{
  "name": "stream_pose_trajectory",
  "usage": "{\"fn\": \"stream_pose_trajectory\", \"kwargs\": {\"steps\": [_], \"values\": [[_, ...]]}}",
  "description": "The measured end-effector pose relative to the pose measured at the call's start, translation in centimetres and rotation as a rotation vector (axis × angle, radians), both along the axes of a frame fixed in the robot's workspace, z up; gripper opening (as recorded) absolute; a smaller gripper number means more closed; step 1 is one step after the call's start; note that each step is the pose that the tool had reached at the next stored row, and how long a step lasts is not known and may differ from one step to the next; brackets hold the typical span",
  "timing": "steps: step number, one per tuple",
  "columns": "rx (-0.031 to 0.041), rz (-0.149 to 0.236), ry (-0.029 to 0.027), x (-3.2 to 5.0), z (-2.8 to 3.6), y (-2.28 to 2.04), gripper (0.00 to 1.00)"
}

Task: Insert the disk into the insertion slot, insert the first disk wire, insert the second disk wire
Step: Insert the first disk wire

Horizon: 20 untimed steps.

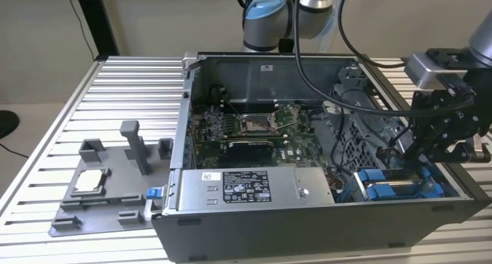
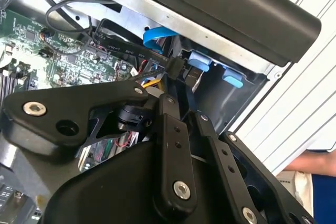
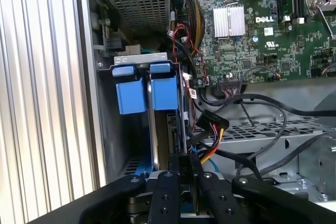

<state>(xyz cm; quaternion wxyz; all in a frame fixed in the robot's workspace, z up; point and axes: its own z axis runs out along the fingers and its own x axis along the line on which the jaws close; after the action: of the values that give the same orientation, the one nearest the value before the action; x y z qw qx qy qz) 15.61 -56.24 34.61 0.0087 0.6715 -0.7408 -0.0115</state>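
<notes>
at the exterior view's right the gripper (image 1: 432,151) hangs over the insertion slot (image 1: 393,190), fingers (image 3: 169,187) pinched narrow on a black disk wire plug (image 2: 175,67) (so it seems), which could snag the blue rails (image 3: 130,95) or bend if pushed in tilted.

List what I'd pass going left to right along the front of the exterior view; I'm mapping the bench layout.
From the left: grey fixture plate → power supply → insertion slot with its blue rails.
</notes>
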Motion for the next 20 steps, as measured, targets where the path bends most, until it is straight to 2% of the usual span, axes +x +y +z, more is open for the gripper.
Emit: {"fn": "stream_pose_trajectory", "kwargs": {"steps": [11, 13, 16, 20], "values": [[-0.0002, 0.000, 0.0007, 0.05, -0.25, -0.05, 0.00], [-0.0001, 0.000, 0.0035, 0.05, -0.29, -0.07, 0.00], [-0.0017, 0.000, 0.0130, 0.05, -0.31, -0.07, 0.00], [-0.0018, 0.001, 0.0134, 0.06, -0.35, -0.07, 0.00]]}}
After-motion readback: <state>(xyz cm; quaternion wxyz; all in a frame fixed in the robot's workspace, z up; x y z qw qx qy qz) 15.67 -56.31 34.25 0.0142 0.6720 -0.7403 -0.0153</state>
